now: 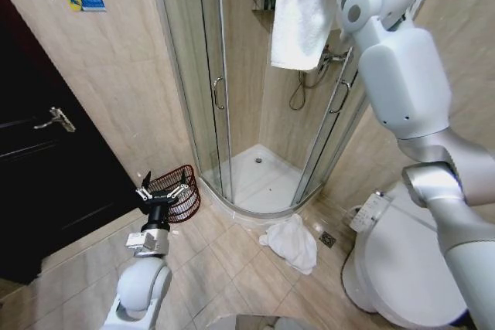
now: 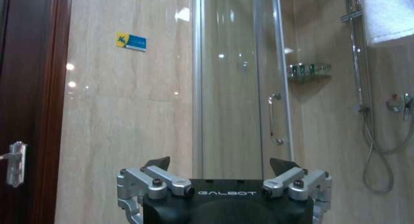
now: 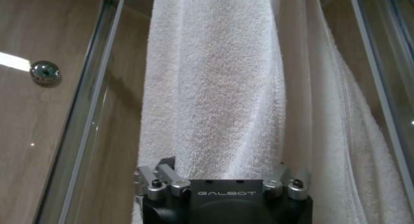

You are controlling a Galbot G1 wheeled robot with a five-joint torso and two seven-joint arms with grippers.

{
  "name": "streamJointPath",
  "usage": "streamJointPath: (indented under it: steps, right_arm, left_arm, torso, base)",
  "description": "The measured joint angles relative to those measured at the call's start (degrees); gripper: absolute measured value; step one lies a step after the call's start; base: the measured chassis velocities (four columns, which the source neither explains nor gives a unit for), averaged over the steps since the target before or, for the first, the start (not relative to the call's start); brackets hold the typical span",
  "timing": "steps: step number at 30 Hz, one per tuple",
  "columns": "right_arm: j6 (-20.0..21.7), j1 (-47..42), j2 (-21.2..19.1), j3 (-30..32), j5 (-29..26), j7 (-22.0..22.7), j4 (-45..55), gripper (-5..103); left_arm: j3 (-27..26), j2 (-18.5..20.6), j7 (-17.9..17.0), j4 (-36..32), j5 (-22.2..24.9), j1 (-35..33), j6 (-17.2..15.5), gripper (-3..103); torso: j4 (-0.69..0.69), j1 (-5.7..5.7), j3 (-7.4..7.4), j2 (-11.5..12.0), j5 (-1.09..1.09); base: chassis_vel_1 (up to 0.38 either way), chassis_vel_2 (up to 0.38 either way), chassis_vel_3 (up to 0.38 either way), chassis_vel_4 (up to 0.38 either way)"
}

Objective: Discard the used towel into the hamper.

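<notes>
Towels: I count two — one white terry towel [image 1: 302, 13] hanging high at the glass shower enclosure [image 1: 232, 113], one crumpled white cloth [image 1: 292, 242] on the tiled floor.
Right gripper [image 3: 220, 173]: I see it raised, fingers closing around the hanging towel.
Left gripper [image 1: 163, 192]: I hold it low, fingers spread, empty.
Hamper: one dark red-brown woven basket [image 1: 179, 191], on the floor beside the dark door [image 1: 46, 152], just behind my left gripper.

The towel [image 3: 214, 88] at the upper centre is white, nubby terry cloth. Lower left, the hamper [image 1: 179, 188] is thin dark red-brown woven bars. The shower door [image 1: 209, 75] is clear glossy glass in polished metal frames; the wall tiles [image 1: 116, 75] are smooth and shiny.
</notes>
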State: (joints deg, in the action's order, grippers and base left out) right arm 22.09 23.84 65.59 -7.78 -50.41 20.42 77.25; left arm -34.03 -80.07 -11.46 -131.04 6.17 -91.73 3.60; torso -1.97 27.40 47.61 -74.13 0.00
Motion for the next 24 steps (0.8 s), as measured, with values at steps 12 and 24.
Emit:
streamJointPath:
  steps: [12,24]
  right_arm:
    - [-0.2,1.0,1.2,-0.8,0.0,0.1,-0.6,41]
    - [-0.3,1.0,1.4,-0.9,0.1,0.3,-0.6,7]
  left_arm:
    - [-2.1,0.1,0.1,-0.2,0.9,-1.1,1.4,100]
    - [-3.4,-0.1,1.1,-0.4,0.7,-1.7,2.5,100]
  torso:
    - [0.0,0.0,0.0,0.0,0.0]
    - [0.0,0.0,0.0,0.0,0.0]
  base:
    - [0.0,0.0,0.0,0.0]
    - [0.0,0.0,0.0,0.0]
